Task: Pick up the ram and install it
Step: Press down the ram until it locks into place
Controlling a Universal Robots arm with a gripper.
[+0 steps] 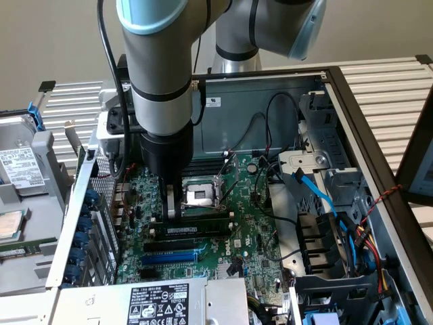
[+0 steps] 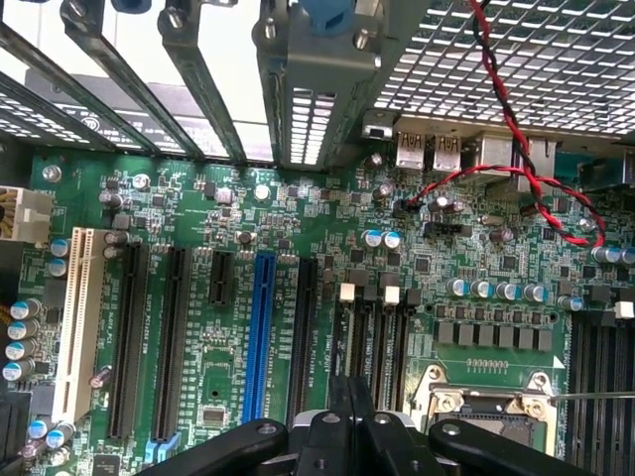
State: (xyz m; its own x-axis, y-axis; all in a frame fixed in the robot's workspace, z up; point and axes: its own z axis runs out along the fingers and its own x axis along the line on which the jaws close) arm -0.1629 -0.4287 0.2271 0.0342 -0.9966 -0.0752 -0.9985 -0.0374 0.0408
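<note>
My gripper [image 1: 172, 211] is lowered into the open computer case, its fingertips down at the memory slots [image 1: 196, 230] beside the CPU socket [image 1: 201, 195]. The fingers [image 2: 349, 416] are shut tight together in the wrist view, directly over the slots [image 2: 377, 337]. A long dark strip [image 1: 203, 219] stands on edge in the slot nearest the socket, running from the fingertips toward the exterior view's right. It may be the ram; I cannot tell for sure. Whatever lies under the fingertips is hidden by the fingers.
The blue expansion slot [image 2: 260, 337] and black slots lie beside the memory slots. A red and black wire [image 2: 516, 169] loops over the board. Case walls, a drive cage [image 1: 325, 169] with blue cables and the power supply [image 1: 162, 301] hem the motherboard in.
</note>
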